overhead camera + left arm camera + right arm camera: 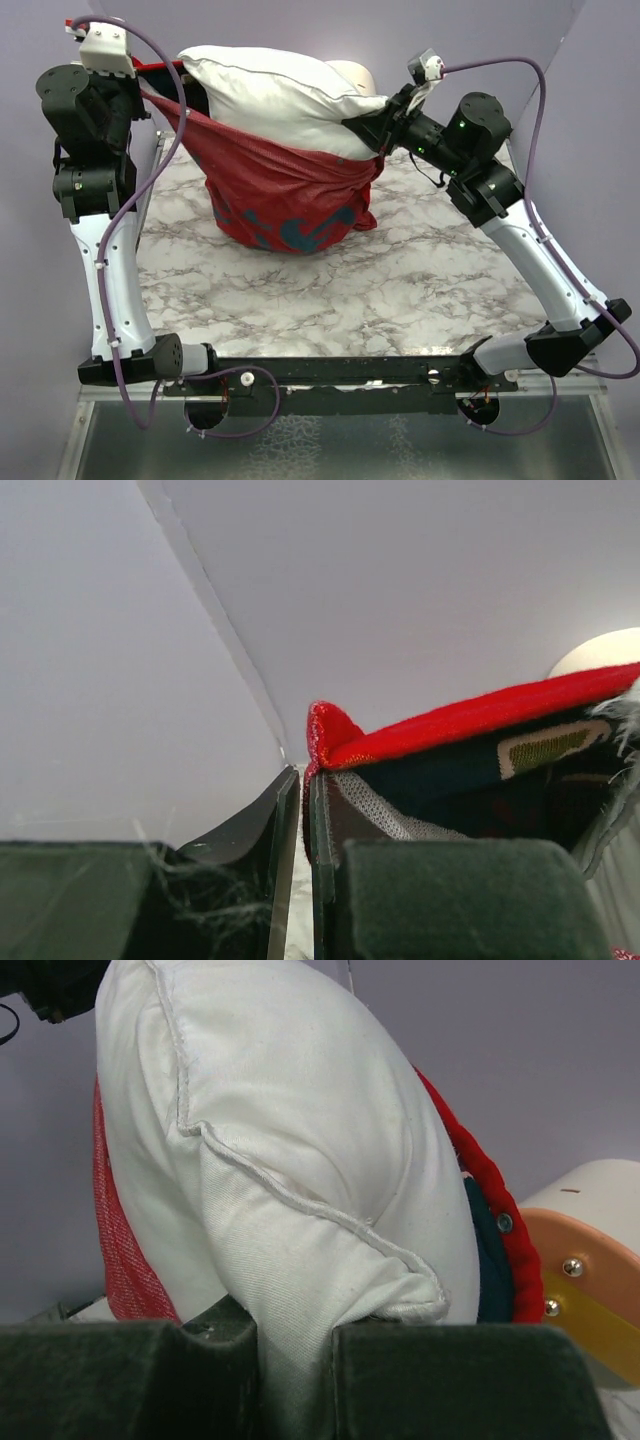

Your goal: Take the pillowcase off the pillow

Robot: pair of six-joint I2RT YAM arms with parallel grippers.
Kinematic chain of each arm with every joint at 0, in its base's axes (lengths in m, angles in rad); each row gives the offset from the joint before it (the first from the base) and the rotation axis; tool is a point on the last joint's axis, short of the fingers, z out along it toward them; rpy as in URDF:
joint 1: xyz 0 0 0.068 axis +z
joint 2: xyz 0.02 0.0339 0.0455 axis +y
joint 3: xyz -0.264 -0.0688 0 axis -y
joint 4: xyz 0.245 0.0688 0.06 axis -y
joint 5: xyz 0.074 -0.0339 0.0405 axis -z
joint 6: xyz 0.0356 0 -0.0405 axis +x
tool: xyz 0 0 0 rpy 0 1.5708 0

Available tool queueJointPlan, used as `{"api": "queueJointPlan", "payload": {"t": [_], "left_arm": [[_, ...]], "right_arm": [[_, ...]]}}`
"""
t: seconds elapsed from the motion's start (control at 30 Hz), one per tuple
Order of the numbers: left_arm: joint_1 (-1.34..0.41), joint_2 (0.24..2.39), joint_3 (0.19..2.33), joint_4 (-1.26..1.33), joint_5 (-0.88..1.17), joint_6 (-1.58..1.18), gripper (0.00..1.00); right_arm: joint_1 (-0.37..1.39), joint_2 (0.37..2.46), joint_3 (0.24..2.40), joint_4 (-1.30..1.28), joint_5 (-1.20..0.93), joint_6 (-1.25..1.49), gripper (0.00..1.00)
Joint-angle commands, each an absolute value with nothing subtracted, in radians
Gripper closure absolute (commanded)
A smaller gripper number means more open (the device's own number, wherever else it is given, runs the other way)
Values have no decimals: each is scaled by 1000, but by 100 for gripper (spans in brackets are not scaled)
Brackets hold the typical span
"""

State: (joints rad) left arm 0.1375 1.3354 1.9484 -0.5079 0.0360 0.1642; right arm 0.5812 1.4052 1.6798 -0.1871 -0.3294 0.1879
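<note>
Below the pillow [270,85], the red pillowcase [285,200] sags above the marble table [400,290], wrapping only its lower half. Our right gripper [295,1332] pinches the pillow's right corner; our left gripper [304,800] clamps the pillowcase rim at its left. A cream cylinder [358,75] peeks behind the pillow.

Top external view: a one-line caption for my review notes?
Left gripper holds the pillowcase rim, right gripper pinches the pillow, half exposed above the marble table.
</note>
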Motion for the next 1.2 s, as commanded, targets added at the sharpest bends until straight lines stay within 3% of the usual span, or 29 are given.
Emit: {"api": "queueJointPlan", "payload": {"t": [0.0, 0.2, 0.47, 0.5, 0.57, 0.63, 0.73, 0.97, 1.17], "left_arm": [[211, 1331, 1915, -488, 142, 100, 87], [228, 1246, 1598, -489, 261, 145, 88], [238, 1078, 1086, -468, 296, 416, 85], [238, 1062, 1047, -476, 301, 445, 82], [239, 1035, 1019, -523, 333, 497, 59], [239, 1011, 1062, -596, 402, 514, 38], [239, 980, 1219, -686, 532, 490, 29], [239, 1078, 1811, -839, 741, 367, 24], [239, 1113, 2008, -762, 906, 264, 22]], "right_arm": [[520, 1361, 1634, -173, -374, 220, 99], [434, 1374, 1645, -157, -402, 303, 99], [335, 1432, 1747, -136, -341, 438, 99], [335, 1443, 1766, -135, -335, 447, 99], [334, 1463, 1798, -132, -345, 463, 99], [334, 1480, 1815, -116, -392, 483, 99], [335, 1513, 1828, -98, -479, 515, 99], [398, 1527, 1808, -86, -517, 502, 99], [537, 1602, 1975, -196, -476, 402, 99]]}}
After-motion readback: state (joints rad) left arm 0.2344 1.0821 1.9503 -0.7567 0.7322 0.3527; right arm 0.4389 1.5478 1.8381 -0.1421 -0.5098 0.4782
